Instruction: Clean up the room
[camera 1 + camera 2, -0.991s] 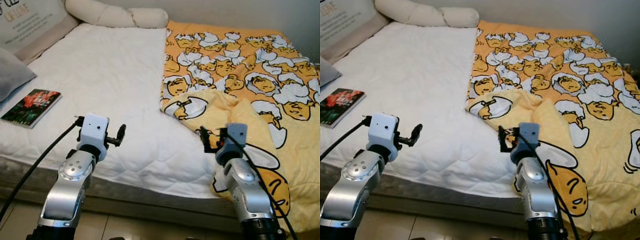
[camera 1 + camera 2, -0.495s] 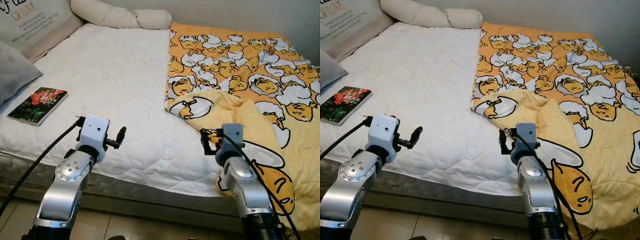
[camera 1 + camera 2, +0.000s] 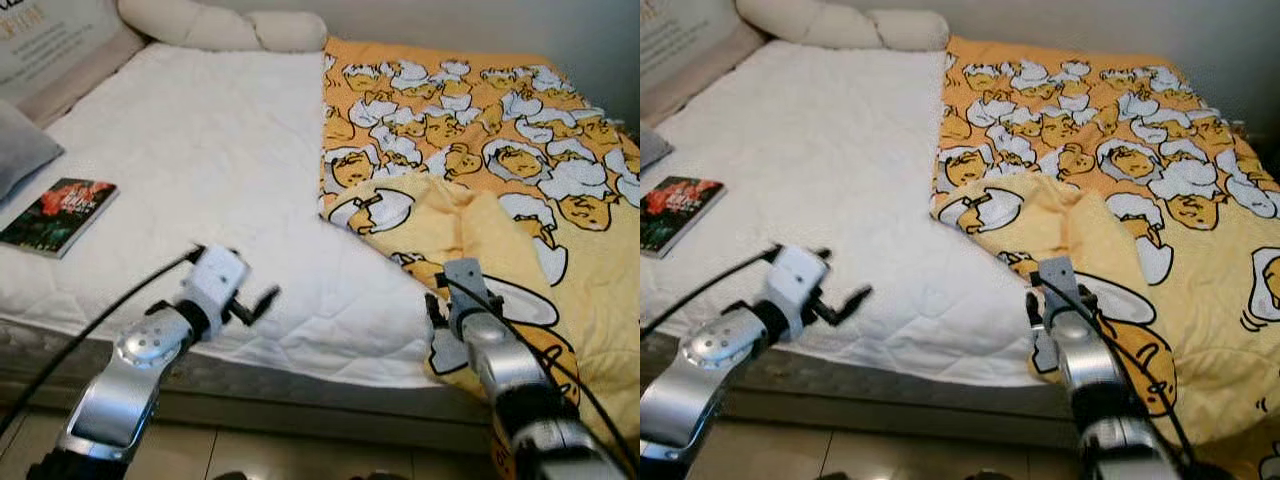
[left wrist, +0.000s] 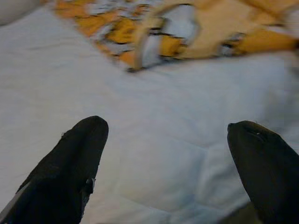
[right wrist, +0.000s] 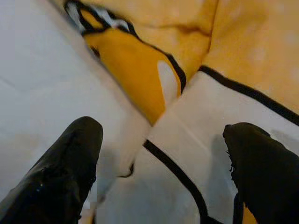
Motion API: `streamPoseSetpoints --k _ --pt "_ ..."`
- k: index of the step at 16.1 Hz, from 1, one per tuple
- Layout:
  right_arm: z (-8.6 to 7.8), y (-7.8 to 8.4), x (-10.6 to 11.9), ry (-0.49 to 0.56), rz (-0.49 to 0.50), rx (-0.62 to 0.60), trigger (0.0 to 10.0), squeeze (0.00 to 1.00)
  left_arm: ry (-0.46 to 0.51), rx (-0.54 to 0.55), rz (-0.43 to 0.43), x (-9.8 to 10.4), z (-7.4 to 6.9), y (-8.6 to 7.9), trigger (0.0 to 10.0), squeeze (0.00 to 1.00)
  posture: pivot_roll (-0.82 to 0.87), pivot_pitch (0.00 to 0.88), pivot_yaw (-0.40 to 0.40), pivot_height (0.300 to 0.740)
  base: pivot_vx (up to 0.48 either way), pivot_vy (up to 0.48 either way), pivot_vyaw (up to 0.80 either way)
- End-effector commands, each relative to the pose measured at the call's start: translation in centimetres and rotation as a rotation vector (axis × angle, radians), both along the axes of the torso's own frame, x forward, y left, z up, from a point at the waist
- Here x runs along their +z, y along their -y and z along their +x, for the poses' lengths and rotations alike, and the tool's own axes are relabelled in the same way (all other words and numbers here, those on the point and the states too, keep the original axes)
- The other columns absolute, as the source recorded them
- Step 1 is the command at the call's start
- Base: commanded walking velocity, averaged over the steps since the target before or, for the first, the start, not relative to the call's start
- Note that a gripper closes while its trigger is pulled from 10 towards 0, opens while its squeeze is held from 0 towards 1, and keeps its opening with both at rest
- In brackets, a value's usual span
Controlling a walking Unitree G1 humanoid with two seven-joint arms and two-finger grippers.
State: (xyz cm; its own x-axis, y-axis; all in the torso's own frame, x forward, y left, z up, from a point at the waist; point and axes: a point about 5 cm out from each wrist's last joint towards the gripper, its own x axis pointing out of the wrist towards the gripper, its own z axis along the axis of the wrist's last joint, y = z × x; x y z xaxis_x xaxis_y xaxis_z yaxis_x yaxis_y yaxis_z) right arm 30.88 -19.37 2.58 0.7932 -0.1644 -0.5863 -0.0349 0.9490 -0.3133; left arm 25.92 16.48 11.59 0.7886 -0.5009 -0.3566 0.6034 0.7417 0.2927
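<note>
So the robot's standing at the near edge of the bed (image 3: 200, 150), and the obvious mess is the yellow cartoon blanket (image 3: 480, 170) crumpled over the right half of the mattress, with one corner flopped back on itself around the middle and its near side hanging off the near edge. There's also a book (image 3: 58, 213) lying flat at the left side, just near of a grey pillow (image 3: 22, 150).

The right hand (image 5: 159, 154) is released, fingers spread wide, right over the near edge of the blanket where a white patch with a black outline meets the bare sheet. The left hand (image 4: 163, 154) is also spread open, hovering over plain white mattress with the folded blanket corner farther out.

What I'd worry about:
- If the right hand closes where it is, it could pinch the sheet along with the blanket, since the seam between them sits right between its fingers. Pull then and the bedding underneath comes too.
- A grab on one thin layer of fabric will probably slip out once tension builds.
- The head views look blurry, so I'd guess the body is moving. Closing mid-motion could miss the edge entirely.
- The overhanging part could slide to the floor if tugged toward the robot.
</note>
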Motion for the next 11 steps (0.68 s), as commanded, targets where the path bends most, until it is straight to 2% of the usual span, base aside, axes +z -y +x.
streamPoseSetpoints --k 1,2,3,6,8,9,11 --pt "0.4 0.7 -0.1 -0.012 -0.02 -0.017 10.0 0.34 -0.019 -0.09 0.001 0.1 0.0 0.7 10.0 0.0 0.0 0.0 -0.04 0.74 0.0 0.0 0.0" --pt "0.5 0.9 -0.2 -0.024 -0.022 -0.022 10.0 0.31 -0.025 -0.116 0.004 0.2 -0.1 0.9 10.0 0.0 0.0 0.0 -0.039 0.74 0.0 0.0 0.0" --pt "0.9 1.3 -0.2 -0.041 -0.059 -0.013 10.0 0.0 -0.039 -0.163 0.015 0.4 -0.3 1.1 10.0 0.0 0.01 0.0 -0.031 0.74 0.0 0.0 0.0" --pt "1.1 2.0 -0.2 -0.069 -0.136 -0.002 10.0 0.0 -0.062 -0.216 0.038 0.6 -0.7 0.9 10.0 0.0 0.02 0.0 -0.027 0.74 0.0 0.0 0.0" --pt "1.1 2.2 -0.2 -0.076 -0.124 -0.018 10.0 0.0 -0.066 -0.238 0.051 0.9 -0.8 0.6 10.0 0.0 0.03 0.0 -0.026 0.74 0.0 0.0 0.0" --pt "1.2 2.2 -0.2 -0.072 -0.101 -0.024 3.8 0.0 -0.073 -0.249 0.058 1.0 -0.8 0.4 10.0 0.0 0.04 0.0 -0.022 0.74 0.0 0.0 0.0" --pt "1.2 2.5 -0.1 -0.067 -0.085 -0.03 0.0 0.0 -0.107 -0.31 0.068 1.4 -1.4 0.2 10.0 0.0 0.05 0.0 -0.016 0.74 0.0 0.0 0.0"
